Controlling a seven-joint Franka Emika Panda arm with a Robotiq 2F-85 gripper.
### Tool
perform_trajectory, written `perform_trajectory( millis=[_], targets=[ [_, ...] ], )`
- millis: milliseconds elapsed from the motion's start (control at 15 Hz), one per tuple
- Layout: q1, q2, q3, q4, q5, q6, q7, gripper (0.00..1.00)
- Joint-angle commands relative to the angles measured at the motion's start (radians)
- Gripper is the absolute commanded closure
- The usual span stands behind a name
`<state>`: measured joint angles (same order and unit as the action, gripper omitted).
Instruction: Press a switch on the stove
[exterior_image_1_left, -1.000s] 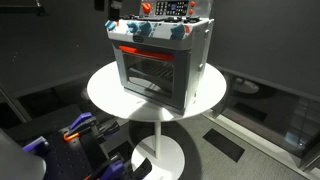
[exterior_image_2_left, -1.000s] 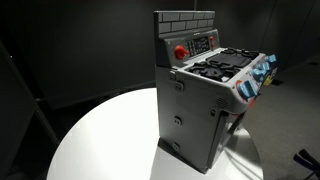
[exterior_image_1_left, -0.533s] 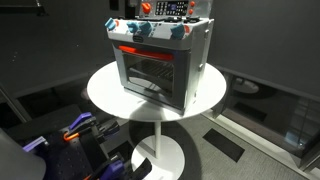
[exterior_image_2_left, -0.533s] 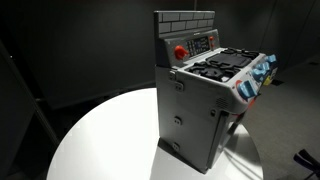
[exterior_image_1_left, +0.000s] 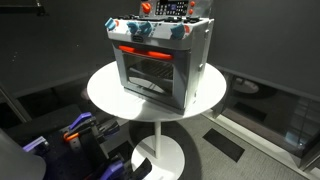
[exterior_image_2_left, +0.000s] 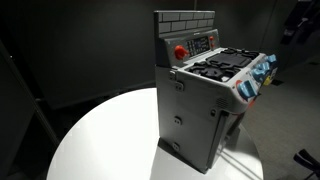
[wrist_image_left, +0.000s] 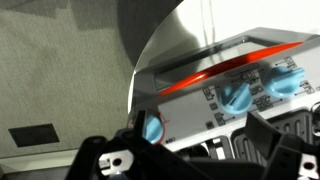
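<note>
1. Dark two-fingered robot gripper (wrist_image_left: 190, 160): nearest item, along the lower edge of the wrist view. Its jaws stood wide apart and gripped nothing. It hung just off the stove's knob panel; whether it touched the panel could not be told.

2. Small grey toy stove (wrist_image_left: 205, 110): filled the right half of the wrist view, tilted in that picture.
   - Round blue knob (wrist_image_left: 238, 95) on the panel.
   - Second blue knob (wrist_image_left: 152, 128) close to the near finger.
   - Red strip (wrist_image_left: 215, 68) beyond the knobs.

3. Stove position: it stood upright on a round white pedestal table (exterior_image_1_left: 105, 95), set toward one side of the top rather than at its centre, in both exterior views.

4. Stove details, in the exterior views:
   - Glass-fronted oven door (exterior_image_1_left: 150, 72) under the red strip.
   - Black burner grates (exterior_image_2_left: 215, 65) on top.
   - Round red button (exterior_image_2_left: 180, 52) on the raised back panel.
   - Grey brick-patterned backsplash (exterior_image_2_left: 185, 22) above the button.

5. White disc foot (exterior_image_1_left: 165, 155) of the table, resting on the dark floor.

6. Cluster of blue and purple objects (exterior_image_1_left: 75, 130): low beside the table foot in an exterior view, too dim to identify.

7. Grey speckled carpet (wrist_image_left: 60, 70): beyond the table edge in the wrist view.

8. Dark blurred form (exterior_image_2_left: 300, 20): at the upper edge in an exterior view, well apart from the stove, not identifiable.
</note>
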<state>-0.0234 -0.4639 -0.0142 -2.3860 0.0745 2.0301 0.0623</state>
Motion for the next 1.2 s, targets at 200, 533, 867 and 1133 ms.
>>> perform_trajectory(
  millis=[200,533,867,1133],
  targets=[
    [-0.019,0.166,0.058,0.14,-0.118,0.134,0.138,0.0],
    [-0.018,0.29,0.071,0.236,-0.197,0.191,0.239,0.0],
    [-0.004,0.4,0.062,0.341,-0.246,0.19,0.301,0.0],
    [0.011,0.473,0.055,0.423,-0.26,0.183,0.311,0.0]
  ],
)
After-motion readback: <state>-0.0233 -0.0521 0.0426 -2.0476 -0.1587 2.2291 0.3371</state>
